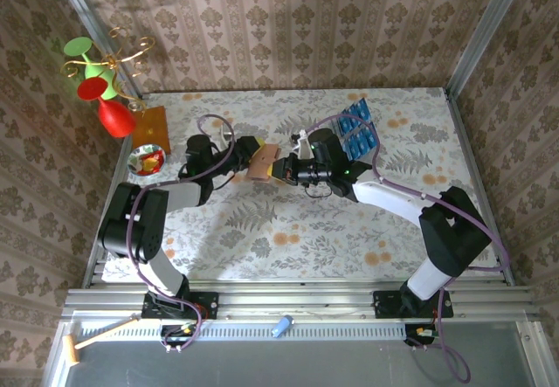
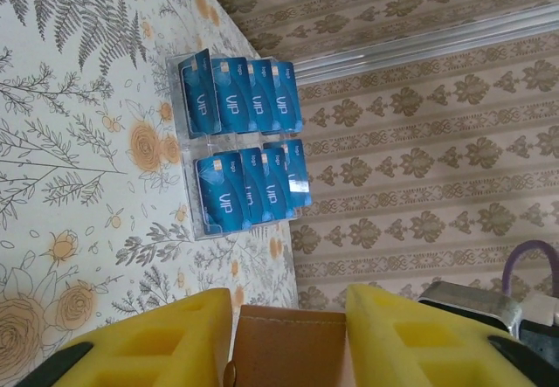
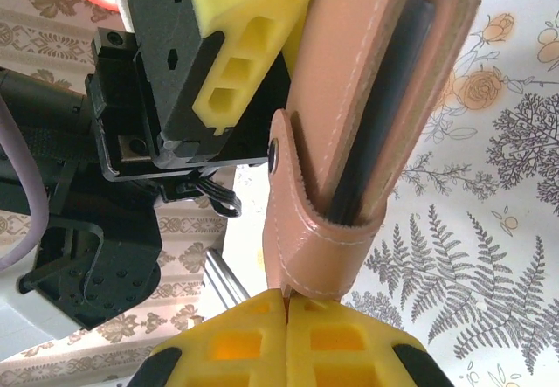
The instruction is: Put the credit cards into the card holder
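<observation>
The salmon-brown card holder point(image 1: 262, 162) is held up off the table between both arms. My left gripper point(image 1: 251, 154) is closing across its width. In the left wrist view the yellow fingers point(image 2: 188, 335) flank the card holder point(image 2: 288, 348), with my left gripper point(image 2: 288, 300) at its stitched top edge. My right gripper point(image 3: 286, 298) is shut, its pads pinching the strap end of the card holder point(image 3: 367, 99), which hangs slightly apart with dark slots showing. Several blue credit cards point(image 1: 356, 129) stand in a clear rack at the back right, and the credit cards point(image 2: 244, 142) read "VIP".
At the back left stand a gold rack with red and green goblets point(image 1: 109, 99), a wooden board point(image 1: 150, 127) and a small bowl point(image 1: 147, 160). The right arm point(image 1: 410, 199) stretches across the middle. Walls close in the floral tabletop point(image 1: 288, 238).
</observation>
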Robot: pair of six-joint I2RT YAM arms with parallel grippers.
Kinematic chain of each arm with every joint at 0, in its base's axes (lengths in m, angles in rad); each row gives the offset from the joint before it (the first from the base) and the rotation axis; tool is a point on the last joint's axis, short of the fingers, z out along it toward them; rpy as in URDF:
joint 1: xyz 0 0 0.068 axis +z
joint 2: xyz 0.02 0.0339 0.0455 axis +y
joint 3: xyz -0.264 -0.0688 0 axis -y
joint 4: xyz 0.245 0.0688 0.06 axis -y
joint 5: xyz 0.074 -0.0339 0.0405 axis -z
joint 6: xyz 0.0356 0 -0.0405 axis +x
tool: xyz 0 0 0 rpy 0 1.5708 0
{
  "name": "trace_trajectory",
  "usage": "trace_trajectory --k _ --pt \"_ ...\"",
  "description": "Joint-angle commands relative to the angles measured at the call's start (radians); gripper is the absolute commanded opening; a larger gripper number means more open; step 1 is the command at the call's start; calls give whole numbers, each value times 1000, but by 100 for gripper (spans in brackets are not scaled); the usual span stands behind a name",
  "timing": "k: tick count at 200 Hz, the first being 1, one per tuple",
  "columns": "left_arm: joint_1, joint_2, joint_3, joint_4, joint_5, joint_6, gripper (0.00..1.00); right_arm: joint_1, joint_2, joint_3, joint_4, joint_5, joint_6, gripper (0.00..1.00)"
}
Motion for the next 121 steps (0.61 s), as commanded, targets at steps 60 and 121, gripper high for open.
trace_trajectory --k 60,121 --pt "1 -3 -8 70 25 -15 29 -15 30 -22 31 14 4 0" --pt "2 -41 -13 17 10 52 6 -41 -10 -32 -61 44 -40 31"
